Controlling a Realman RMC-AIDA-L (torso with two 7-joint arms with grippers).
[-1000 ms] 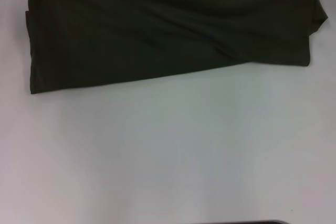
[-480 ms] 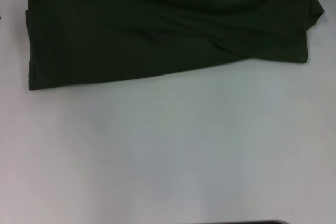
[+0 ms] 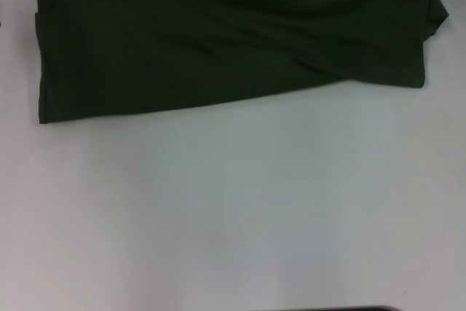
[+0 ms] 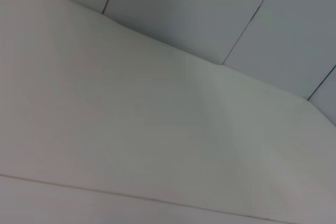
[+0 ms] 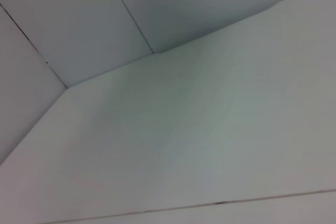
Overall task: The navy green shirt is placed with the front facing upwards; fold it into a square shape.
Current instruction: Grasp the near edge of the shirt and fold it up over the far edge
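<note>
The navy green shirt (image 3: 218, 41) lies at the far side of the white counter (image 3: 233, 216) in the head view, already doubled over into a long, wide band rather than spread out flat. No sleeves, collar or chest letters show, so the front seems to be folded inward or turned under. The band runs nearly the whole width of the view, its near edge slanting, lower at the left corner and higher toward the right. Soft ridges cross the middle, and a small flap sticks out at the right end. By my reading, the first lengthwise folds are done and the crosswise fold that would bring the band down to a square is still to come; the creases and the slanted edge suggest some tidying may be wanted as well. Neither the left pincer nor the right pincer appears in any view, so I cannot say whether either is open or closed, but neither is holding cloth. A dark strip at the top left corner of the head view may be part of an arm, but that is too unclear to tell. Both wrist views show only bare white counter (image 4: 131, 145) and grey floor tiles (image 5: 105, 19) beyond its edge, with no shirt in sight.
</note>
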